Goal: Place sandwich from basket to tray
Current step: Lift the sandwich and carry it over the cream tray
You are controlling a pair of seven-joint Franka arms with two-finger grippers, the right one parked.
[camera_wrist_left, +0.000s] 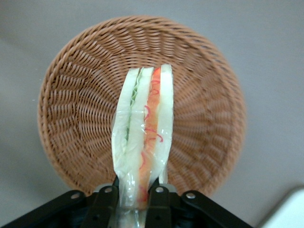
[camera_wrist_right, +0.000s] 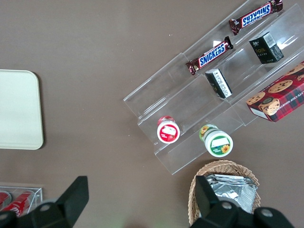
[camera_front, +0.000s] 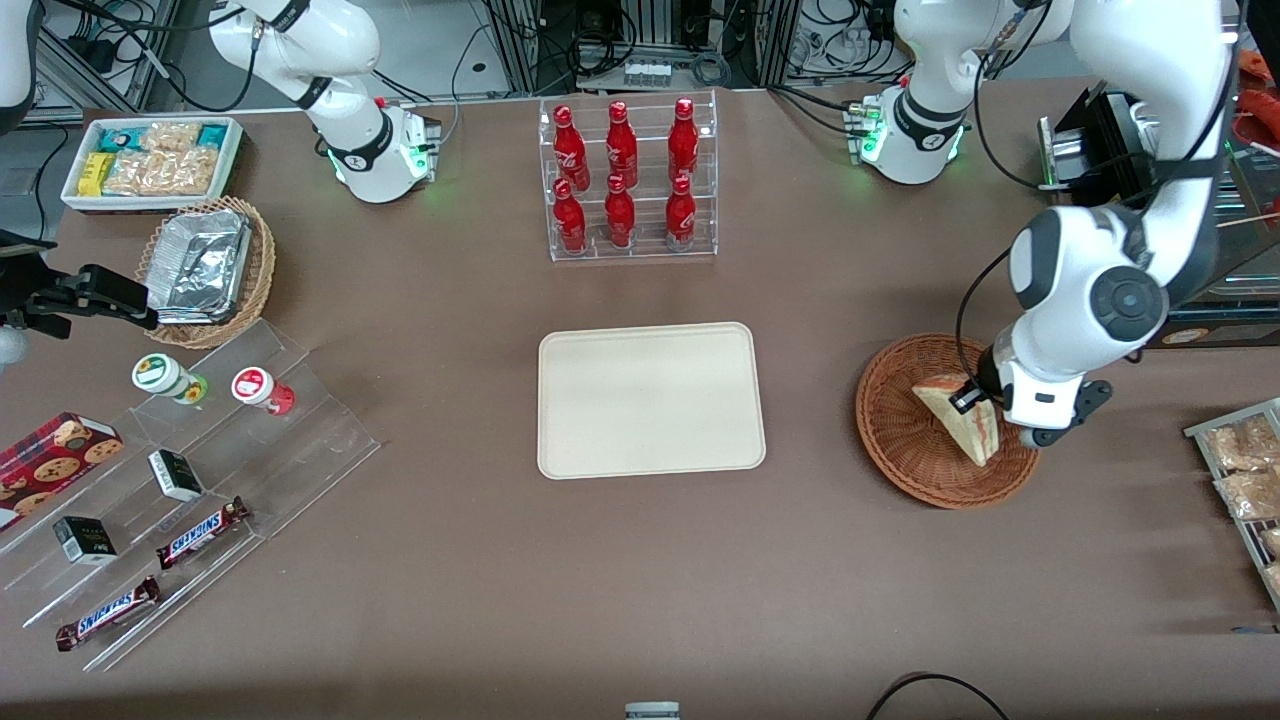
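The sandwich is a pale wrapped wedge with orange and green filling, held on edge over the round reddish-brown wicker basket. My gripper is shut on its end. In the left wrist view the black fingers pinch the sandwich by its wrapped end, and the basket lies below it. I cannot tell whether the sandwich still touches the basket floor. The cream-beige tray lies flat at the table's middle, beside the basket toward the parked arm's end, with nothing on it.
A clear rack of red bottles stands farther from the front camera than the tray. A rack of snack packets lies at the working arm's end. At the parked arm's end are a clear stepped shelf, a light wicker basket of foil trays and a white snack bin.
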